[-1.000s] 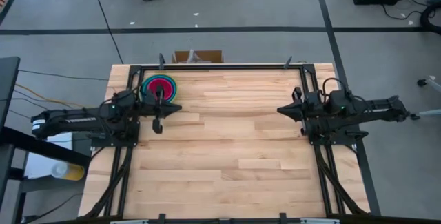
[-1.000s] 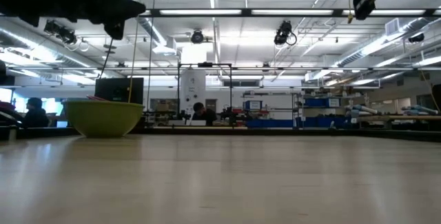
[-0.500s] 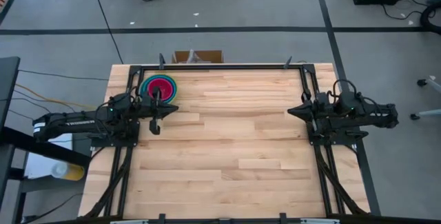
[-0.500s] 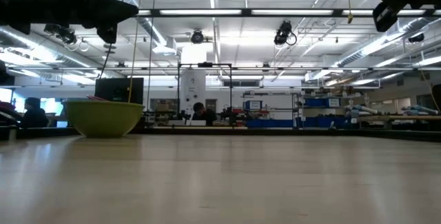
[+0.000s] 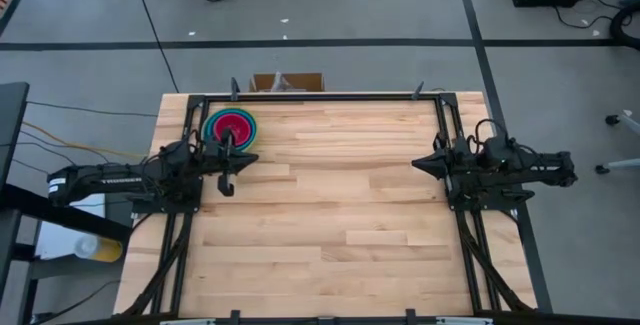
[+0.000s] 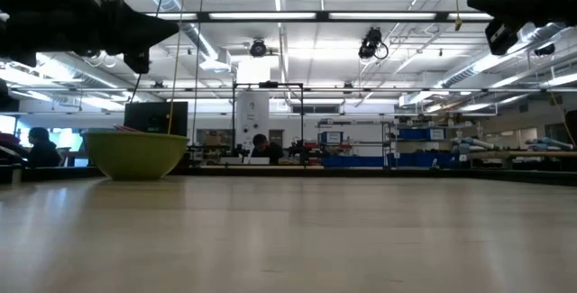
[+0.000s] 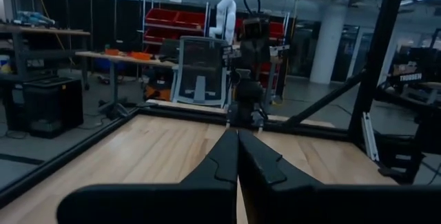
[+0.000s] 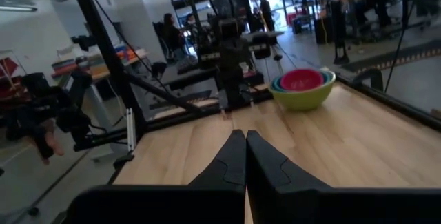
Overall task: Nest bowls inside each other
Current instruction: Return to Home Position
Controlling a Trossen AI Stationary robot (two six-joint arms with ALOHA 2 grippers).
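The bowls (image 5: 230,126) stand nested in one stack at the table's far left: a lime green bowl (image 8: 303,94) outermost and resting on the wood, a blue rim inside it, and a magenta bowl (image 8: 301,79) innermost. In the low view the lime green bowl (image 6: 135,155) shows, with a sliver of the magenta bowl over its rim. My left gripper (image 5: 260,157) hangs shut just near and right of the stack, above the table, holding nothing. My right gripper (image 5: 415,164) is shut and empty at the table's right side, pointing level toward the left. Both fingertip pairs meet in the wrist views (image 7: 238,136) (image 8: 245,136).
Black frame rails (image 5: 320,97) run along the table's far, left and right sides. A cardboard box (image 5: 287,82) sits beyond the far edge. The wooden top (image 5: 330,205) lies bare between the arms. A person (image 6: 261,146) sits in the room behind.
Both arms have sunk a little. My right gripper has drawn back toward the table's right edge. Both stay shut. The stack of bowls has not moved.
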